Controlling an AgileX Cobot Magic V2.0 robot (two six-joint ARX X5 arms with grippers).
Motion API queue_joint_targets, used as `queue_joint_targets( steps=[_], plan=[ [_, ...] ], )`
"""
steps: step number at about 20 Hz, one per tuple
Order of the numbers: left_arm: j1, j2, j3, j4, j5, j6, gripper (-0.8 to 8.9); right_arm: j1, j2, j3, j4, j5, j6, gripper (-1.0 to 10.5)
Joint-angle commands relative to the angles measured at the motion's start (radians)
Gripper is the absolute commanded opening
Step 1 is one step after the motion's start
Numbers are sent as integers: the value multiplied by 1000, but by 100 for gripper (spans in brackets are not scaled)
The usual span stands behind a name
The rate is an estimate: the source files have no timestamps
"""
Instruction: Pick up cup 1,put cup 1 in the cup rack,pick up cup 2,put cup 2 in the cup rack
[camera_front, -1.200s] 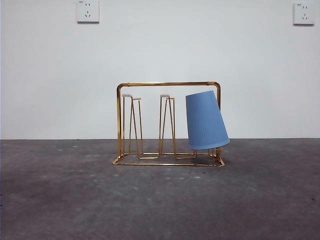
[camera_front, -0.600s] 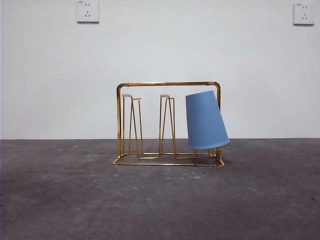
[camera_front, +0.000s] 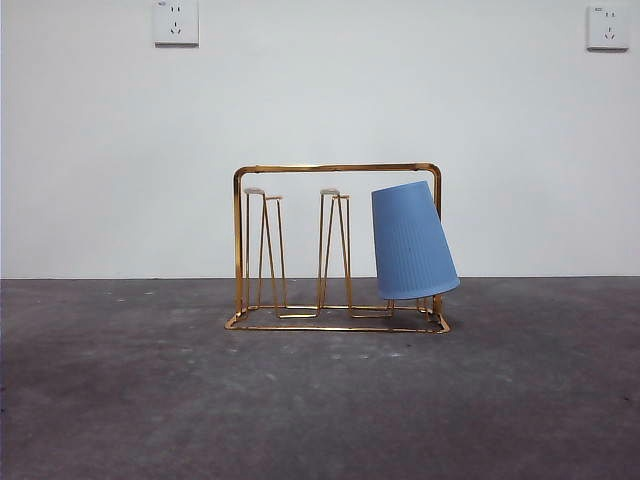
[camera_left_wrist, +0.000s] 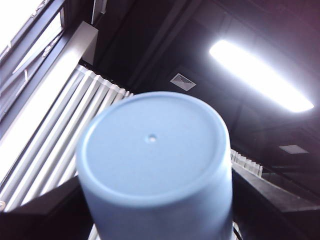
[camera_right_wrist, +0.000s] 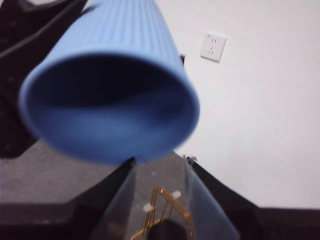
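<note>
Grey tabletop (camera_front: 120, 400) bears the rack (camera_front: 338, 168) near its far edge, first cup (camera_front: 412, 242) hung on it; left gripper (camera_left_wrist: 155, 200) clasps second cup (camera_left_wrist: 152, 150) aloft, seemingly light, stiff, best held mid-wall; right gripper (camera_right_wrist: 160, 200) gapes empty.

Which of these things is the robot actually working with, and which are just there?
Part of the job:
cup rack
blue cup upturned on its pegs
second blue cup, held in the left gripper
right gripper, empty

Just there:
wall sockets
grey table

White wall (camera_front: 320, 100) — two sockets (camera_front: 175, 22) — grey tabletop (camera_front: 320, 400).
</note>
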Motion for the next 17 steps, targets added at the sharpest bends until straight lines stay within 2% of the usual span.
queue_joint_targets(
  steps=[1, 3, 5, 7, 8, 10, 13, 17],
  plan=[
    [44, -12, 4, -33, 42, 13, -7, -1, -35, -5, -85, 6, 31, 165],
    [103, -35, 4, -185, 81, 105, -6, -1, -64, -5, -212, 37, 38, 163],
    [145, -76, 4, -436, 32, 304, -6, -1, -93, -5, -319, 77, 40, 158],
    [167, -129, 4, -750, -149, 595, -6, -1, -119, -5, -402, 104, 64, 158],
    [170, -153, 4, -906, -297, 742, -6, -1, -131, -5, -445, 118, 83, 157],
    [169, -168, 4, -1087, -512, 935, -6, -1, -140, -5, -510, 136, 104, 154],
    [170, -161, 3, -1168, -604, 1037, -6, -1, -143, -6, -554, 135, 131, 154],
    [188, -139, 1, -1191, -623, 1098, -6, -1, -144, -6, -555, 130, 148, 154]
  ],
)
